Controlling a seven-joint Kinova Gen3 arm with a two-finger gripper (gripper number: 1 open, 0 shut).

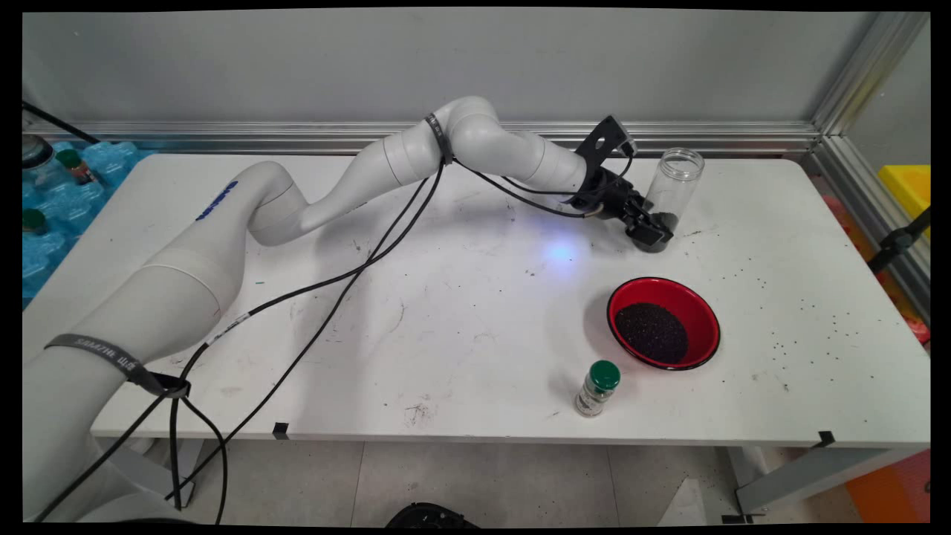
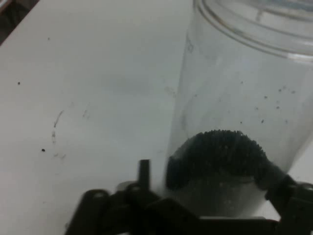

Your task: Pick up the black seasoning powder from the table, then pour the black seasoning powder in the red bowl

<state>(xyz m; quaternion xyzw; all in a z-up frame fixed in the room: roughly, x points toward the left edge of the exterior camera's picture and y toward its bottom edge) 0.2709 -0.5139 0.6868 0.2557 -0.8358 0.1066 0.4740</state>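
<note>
A clear open-topped jar (image 1: pixel 674 182) stands near the table's far right side, leaning a little, with a small heap of dark grains (image 2: pixel 215 152) at its bottom. My gripper (image 1: pixel 654 230) is low at the jar's base, closing on it, one finger (image 2: pixel 144 171) on each side of the glass. In the hand view the jar (image 2: pixel 234 93) fills the right half and my gripper (image 2: pixel 215 183) sits at the bottom edge. In front of the jar, a red bowl (image 1: pixel 702 308) holds more dark grains. A small green-capped bottle (image 1: pixel 598 388) stands near the front edge.
Loose dark grains (image 1: pixel 817 312) are scattered over the table's right part. An aluminium rail (image 1: pixel 297 134) runs along the back wall. Blue-wrapped bottle packs (image 1: pixel 67 200) lie off the left edge, and a yellow bin (image 1: pixel 906 186) sits beyond the right edge. Black cables (image 1: pixel 356 267) hang over the table.
</note>
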